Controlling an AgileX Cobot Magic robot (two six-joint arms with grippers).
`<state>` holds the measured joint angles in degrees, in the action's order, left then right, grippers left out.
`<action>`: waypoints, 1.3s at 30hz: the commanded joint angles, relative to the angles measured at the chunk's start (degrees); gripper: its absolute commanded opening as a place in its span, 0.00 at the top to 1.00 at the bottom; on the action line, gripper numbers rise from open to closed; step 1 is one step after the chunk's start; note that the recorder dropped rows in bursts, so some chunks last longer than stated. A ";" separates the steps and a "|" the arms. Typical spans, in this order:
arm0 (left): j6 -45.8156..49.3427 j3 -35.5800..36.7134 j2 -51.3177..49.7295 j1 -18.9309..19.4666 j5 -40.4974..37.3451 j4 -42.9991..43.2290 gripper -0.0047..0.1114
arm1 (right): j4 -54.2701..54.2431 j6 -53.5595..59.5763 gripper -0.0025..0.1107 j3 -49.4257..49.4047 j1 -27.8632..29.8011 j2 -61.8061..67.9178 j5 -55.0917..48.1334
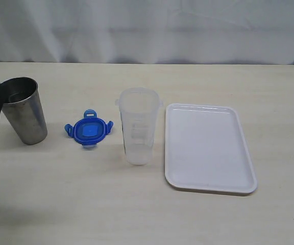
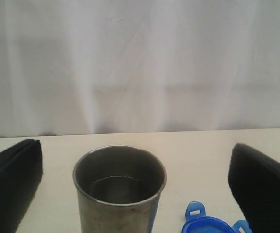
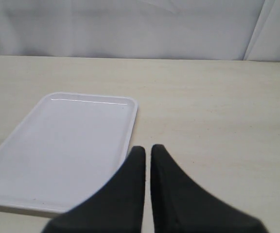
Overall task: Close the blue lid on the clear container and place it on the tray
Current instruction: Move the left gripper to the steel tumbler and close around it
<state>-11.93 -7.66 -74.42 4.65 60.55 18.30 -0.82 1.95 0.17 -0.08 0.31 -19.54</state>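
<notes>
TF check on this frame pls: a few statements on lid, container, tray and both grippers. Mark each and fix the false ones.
1. The blue lid is snapped onto the clear container. False: it lies on the table beside the open container.
2. The tray holds nothing. True.
3. The clear container stands upright between the blue lid and the tray. True.
4. The right gripper has its jaws open. False: they are shut, with nothing between them.
5. The left gripper has its jaws open, one on each side of the steel cup. True.
</notes>
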 commanded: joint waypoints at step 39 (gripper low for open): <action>3.48 -6.65 -28.18 -0.05 8.31 2.04 0.05 | -0.22 -0.31 0.94 -0.17 -0.04 -0.31 -0.09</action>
<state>-8.68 -13.38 -100.93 4.65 67.72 21.17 -0.82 1.95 0.17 -0.08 0.31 -19.54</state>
